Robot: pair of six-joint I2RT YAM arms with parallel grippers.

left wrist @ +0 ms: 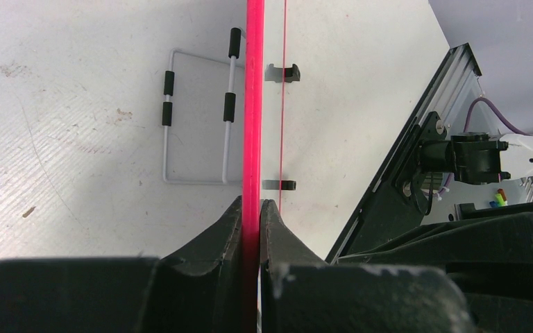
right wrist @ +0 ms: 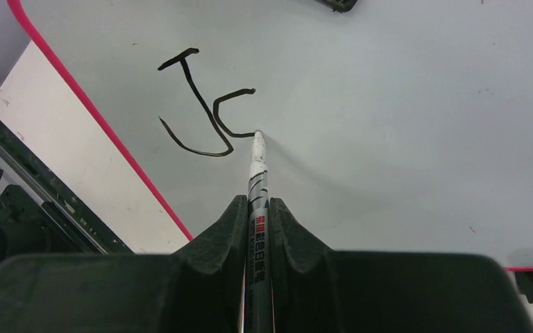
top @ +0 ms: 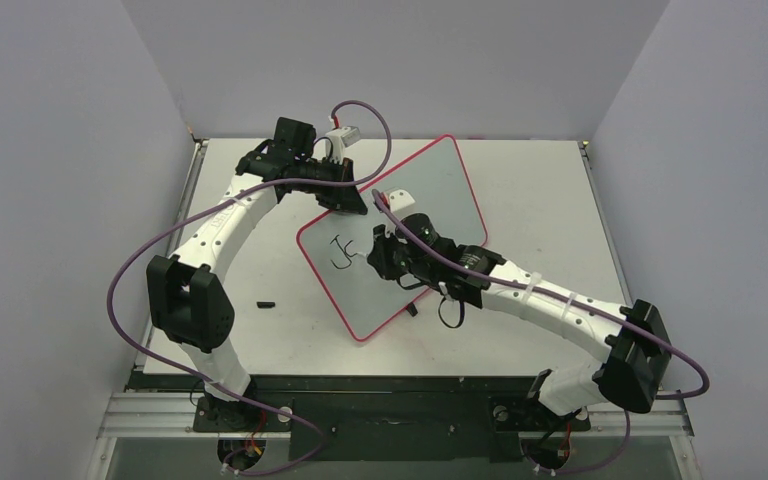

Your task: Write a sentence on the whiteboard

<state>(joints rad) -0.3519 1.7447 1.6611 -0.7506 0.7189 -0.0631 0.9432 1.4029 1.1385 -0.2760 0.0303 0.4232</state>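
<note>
Right gripper (right wrist: pixel 257 202) clamped on the marker (right wrist: pixel 257 173), tip touching the whiteboard (right wrist: pixel 388 104) mid-letter: we should keep pressure light and close the loop.

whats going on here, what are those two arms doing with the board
The left gripper is clamped on the red rim of the whiteboard. The right gripper is shut on a marker, whose tip touches the board's surface. The sentence is barely started: so far there is a "J" and an unfinished curved stroke beside it, with the marker tip at that stroke's end.
</note>
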